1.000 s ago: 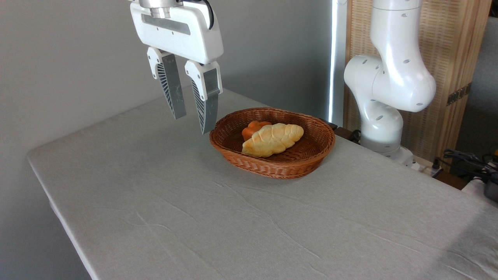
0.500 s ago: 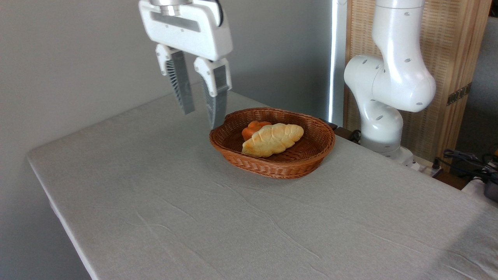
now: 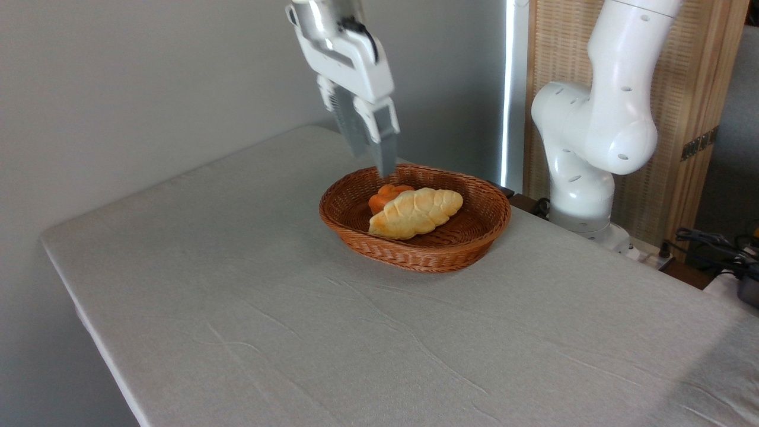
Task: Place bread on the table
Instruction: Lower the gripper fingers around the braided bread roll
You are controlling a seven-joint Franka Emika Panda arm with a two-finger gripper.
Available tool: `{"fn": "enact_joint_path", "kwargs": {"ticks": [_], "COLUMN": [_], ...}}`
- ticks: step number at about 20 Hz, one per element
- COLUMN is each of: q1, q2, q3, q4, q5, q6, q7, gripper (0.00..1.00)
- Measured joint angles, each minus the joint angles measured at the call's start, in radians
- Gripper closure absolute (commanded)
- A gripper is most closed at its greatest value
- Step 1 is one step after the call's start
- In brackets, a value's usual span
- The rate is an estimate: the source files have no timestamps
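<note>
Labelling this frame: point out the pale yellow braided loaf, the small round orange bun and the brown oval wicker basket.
pale yellow braided loaf (image 3: 415,212), fixed camera, middle of its top.
small round orange bun (image 3: 384,196), fixed camera, its visible top behind the loaf.
brown oval wicker basket (image 3: 415,259), fixed camera, near outer wall.

A brown oval wicker basket (image 3: 415,249) sits toward the far side of the grey surface; inside it, at the left, lies a small round orange bun (image 3: 384,196), partly hidden; behind stands a plain grey wall (image 3: 148,77); at the right rises a woven bamboo screen (image 3: 551,47) in a light wooden frame (image 3: 705,118); beside it runs a bright vertical strip (image 3: 509,89); dark cables (image 3: 711,243) lie at the far right edge.
</note>
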Motion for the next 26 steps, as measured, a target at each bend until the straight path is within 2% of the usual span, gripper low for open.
{"fn": "enact_joint_path", "kwargs": {"ticks": [4,12,17,26], "q1": [-0.018,-0.016,-0.019,-0.029], "q2": [-0.043,-0.040,-0.027,-0.005], "q3": [-0.001,0.013,0.013,0.012], "q4": [-0.139,-0.285,-0.316,-0.333], "q5": [0.001,0.002,0.002,0.001], "q6": [0.016,0.098,0.144,0.149], "q7": [0.007,0.036,0.036,0.036], "gripper": [0.00,0.00,0.00,0.00]}}
